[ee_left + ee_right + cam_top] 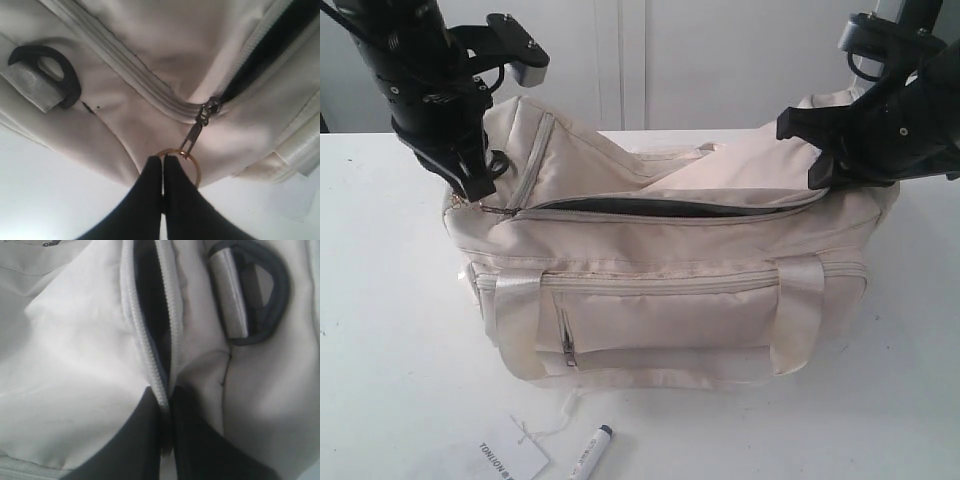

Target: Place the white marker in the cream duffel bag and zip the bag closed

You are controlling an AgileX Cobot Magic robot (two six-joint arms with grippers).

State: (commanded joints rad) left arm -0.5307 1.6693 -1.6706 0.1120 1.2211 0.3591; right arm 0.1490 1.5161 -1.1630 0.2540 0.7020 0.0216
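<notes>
The cream duffel bag (670, 255) stands on the white table, its curved top zipper (660, 208) gaping open and dark inside. My left gripper (480, 185) is at the bag's left end, shut on the gold keyring (196, 169) that hangs from the zipper pull (202, 117); its tips (163, 159) pinch the ring's rim. At the right end my right gripper (817, 170) is shut (167, 397) on the fabric and zipper edge (145, 345) of the bag. The white marker (592, 452) lies on the table in front of the bag, dark cap pointing right, apart from both grippers.
A white paper tag (512, 460) with black lettering lies left of the marker, tied by a thin string. Black strap rings (70, 75) (280, 285) sit at both ends of the bag. Satin handles (510, 320) hang down its front, over a small zip pocket (660, 330).
</notes>
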